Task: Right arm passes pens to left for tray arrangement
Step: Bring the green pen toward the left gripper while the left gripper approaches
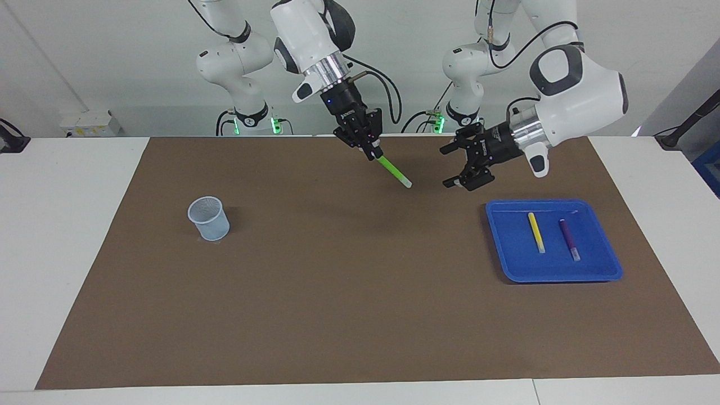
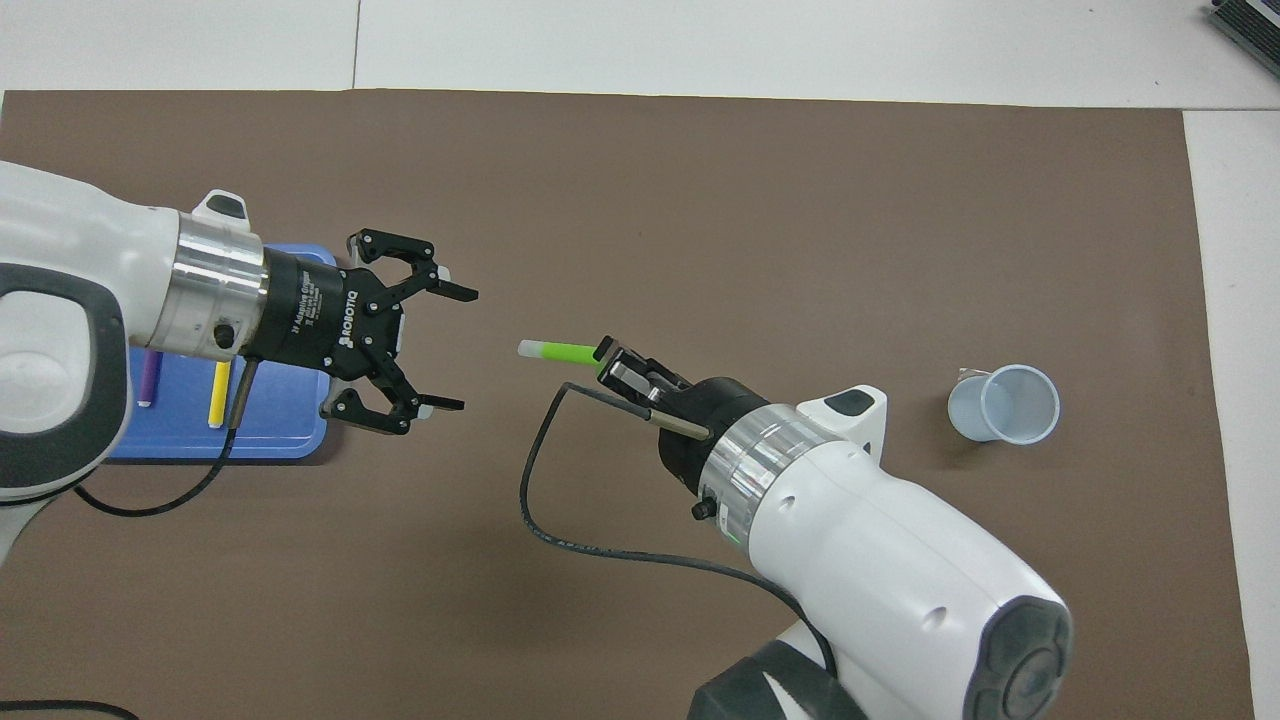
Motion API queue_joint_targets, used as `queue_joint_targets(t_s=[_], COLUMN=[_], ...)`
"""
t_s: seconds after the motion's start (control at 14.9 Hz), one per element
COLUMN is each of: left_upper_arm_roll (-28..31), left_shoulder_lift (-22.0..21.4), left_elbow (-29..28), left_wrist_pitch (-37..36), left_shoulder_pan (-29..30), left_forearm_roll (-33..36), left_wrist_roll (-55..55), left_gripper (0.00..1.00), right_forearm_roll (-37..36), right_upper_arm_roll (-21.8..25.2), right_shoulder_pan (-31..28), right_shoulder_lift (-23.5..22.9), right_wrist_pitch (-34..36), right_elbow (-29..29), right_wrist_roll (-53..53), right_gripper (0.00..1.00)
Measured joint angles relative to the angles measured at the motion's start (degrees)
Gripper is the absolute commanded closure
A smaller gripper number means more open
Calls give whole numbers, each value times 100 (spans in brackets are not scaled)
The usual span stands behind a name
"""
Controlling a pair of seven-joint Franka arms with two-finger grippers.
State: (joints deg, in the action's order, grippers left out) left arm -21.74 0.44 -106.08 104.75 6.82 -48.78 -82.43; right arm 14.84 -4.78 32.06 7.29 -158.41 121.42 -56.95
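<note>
Green pen [image 1: 392, 170] — clamped in right fingers [image 1: 371, 154] (left fingers [image 1: 450, 182] apart).

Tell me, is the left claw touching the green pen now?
Apart. In the overhead view, brown mat shows between the open left claw and the pale tip of the green pen, which the right claw holds.

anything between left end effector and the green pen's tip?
Nothing: in the overhead view only bare brown mat shows between the open left end effector and the green pen.
</note>
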Motion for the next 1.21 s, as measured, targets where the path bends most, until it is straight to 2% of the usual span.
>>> queue_joint_targets(t_s=[0.67, 1.01, 1.14, 1.21], left_upper_arm_roll=[3, 20, 22, 22], left_shoulder_lift=[-107, -164, -191, -205], left_elbow=[-497, -516, -517, -523], left_wrist_pitch=[1478, 1509, 1510, 1511], left_shoulder_pan=[-914, -947, -947, -948], left_forearm_roll=[-407, -410, -410, -411], left_wrist_roll=[-146, -168, -168, -168], left_gripper=[1, 19, 21, 26], right_forearm_roll=[0, 0, 0, 0], right_upper_arm_roll=[-6, -7, -7, -7], right_shoulder_pan=[4, 4, 4, 4], right_shoulder_lift=[0, 0, 0, 0], right_wrist_pitch=[-62, -62, -62, -62], right_elbow=[0, 0, 0, 0], right_wrist_roll=[26, 95, 116, 121], right_gripper=[100, 100, 100, 100])
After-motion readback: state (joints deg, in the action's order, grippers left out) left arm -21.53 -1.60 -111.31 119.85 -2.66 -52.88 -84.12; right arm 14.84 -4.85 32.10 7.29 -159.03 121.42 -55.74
